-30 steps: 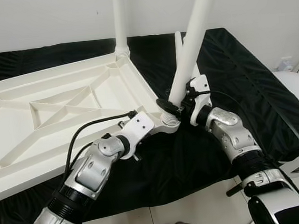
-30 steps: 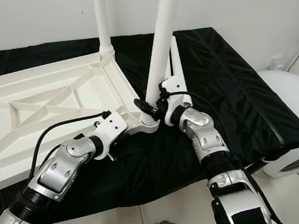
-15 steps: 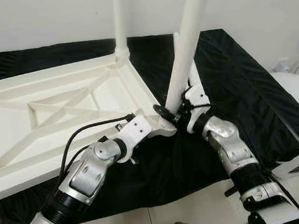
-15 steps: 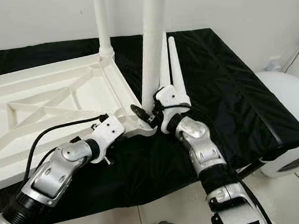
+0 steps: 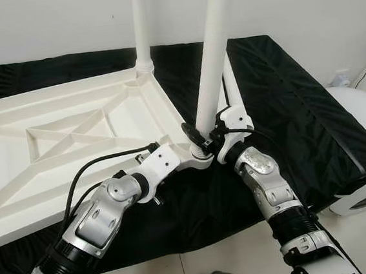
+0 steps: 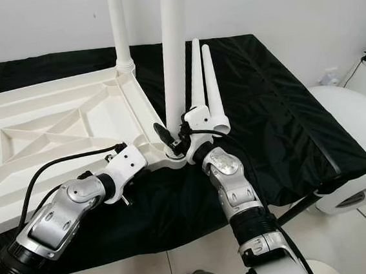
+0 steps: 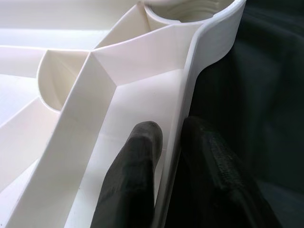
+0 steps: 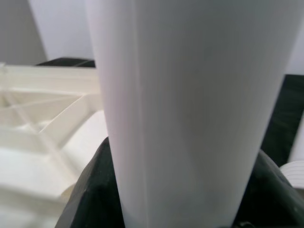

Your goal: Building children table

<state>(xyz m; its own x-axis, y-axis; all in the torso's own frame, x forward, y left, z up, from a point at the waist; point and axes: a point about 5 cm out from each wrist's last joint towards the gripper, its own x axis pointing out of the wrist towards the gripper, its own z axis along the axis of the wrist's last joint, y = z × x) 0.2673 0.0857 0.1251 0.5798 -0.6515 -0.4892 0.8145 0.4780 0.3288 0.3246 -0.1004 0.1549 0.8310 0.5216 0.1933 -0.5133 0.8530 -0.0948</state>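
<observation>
The white tabletop [image 5: 53, 136] lies upside down on a black cloth. One white leg [image 5: 138, 24] stands in its far corner. A second white leg [image 5: 213, 50] stands nearly upright with its foot at the near right corner socket [image 5: 201, 153]. My right gripper [image 5: 199, 138] is shut on it low down; black fingers [image 8: 90, 190] flank the leg [image 8: 185, 95] in the right wrist view. My left gripper [image 7: 173, 128] is shut on the tabletop's rim [image 7: 190, 76] just short of that corner, one finger inside the rim and one outside.
Two loose white legs [image 6: 200, 77] lie on the black cloth [image 5: 283, 95] beyond my right arm. A white rounded object [image 5: 362, 113] stands at the right past the cloth's edge. A white wall is close behind. Pale floor tiles show below.
The held leg has swung from leaning right to nearly upright, and my right gripper has stayed with it at the corner socket. The left gripper keeps its hold on the rim.
</observation>
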